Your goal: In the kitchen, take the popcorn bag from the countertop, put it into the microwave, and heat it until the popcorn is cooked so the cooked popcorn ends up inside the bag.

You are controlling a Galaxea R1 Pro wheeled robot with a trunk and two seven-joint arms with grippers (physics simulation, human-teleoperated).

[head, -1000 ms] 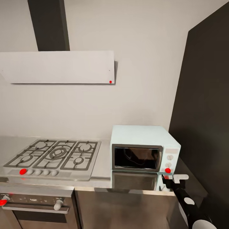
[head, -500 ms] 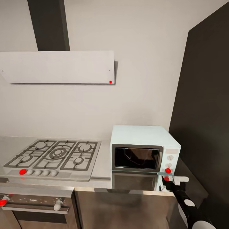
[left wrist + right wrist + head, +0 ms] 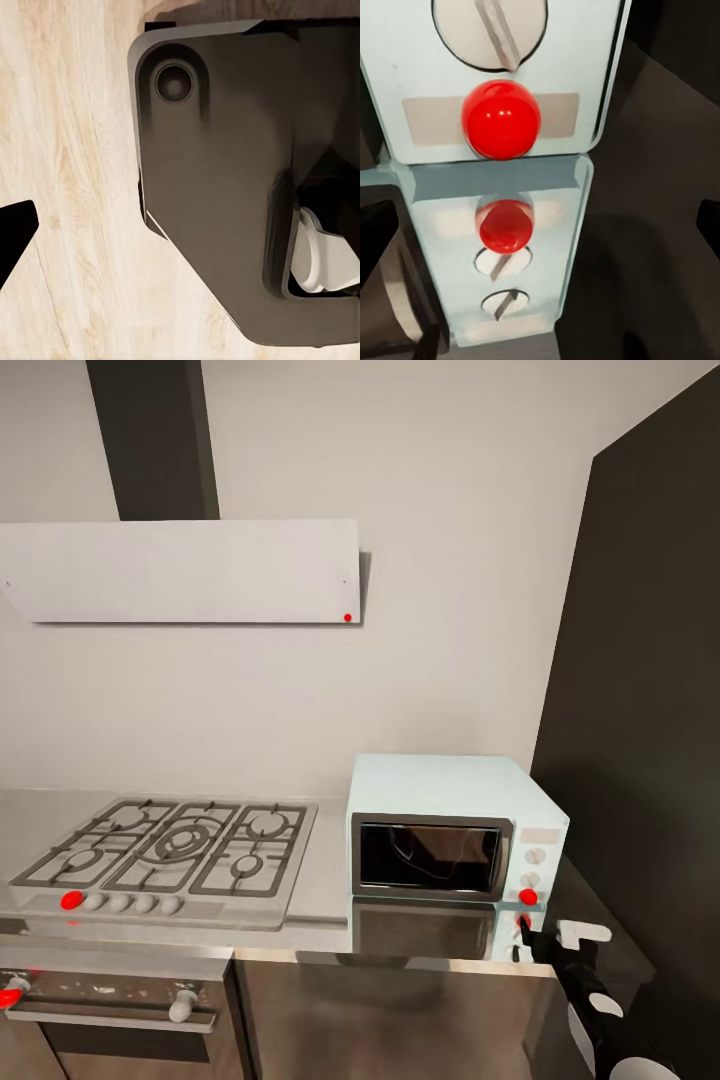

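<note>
The microwave [image 3: 455, 828] sits shut on the countertop [image 3: 320, 880], a rigid box. The right gripper [image 3: 548, 937], jaws wide, hovers at its five o'clock; press the red button [image 3: 501, 118]. The popcorn bag's whereabouts I cannot tell.

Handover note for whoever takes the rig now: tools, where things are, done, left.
Right tool: at the counter edge, just below the microwave front's red button; open or shut unclear.
Left tool: wrist view looks down at wood floor; state unclear.
Microwave door shut; something dim behind the glass, can't confirm it's the bag.
Left: likely press the button, then confirm the popcorn cooks.
</note>
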